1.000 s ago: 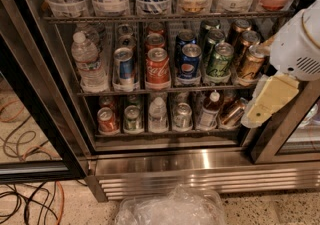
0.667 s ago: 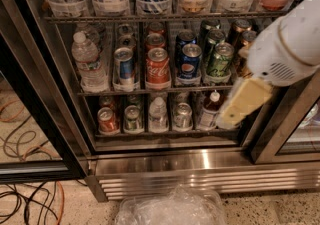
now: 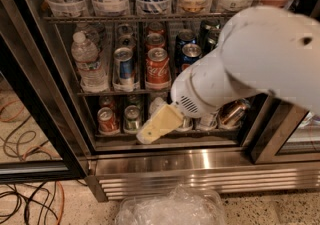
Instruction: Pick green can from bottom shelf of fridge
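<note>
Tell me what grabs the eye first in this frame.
The bulky white arm fills the right of the view and hides much of the fridge interior there. Its cream hand angles down-left at the bottom shelf, just right of the green can, which stands beside a red can. Crumpled clear plastic lies on the floor below.
</note>
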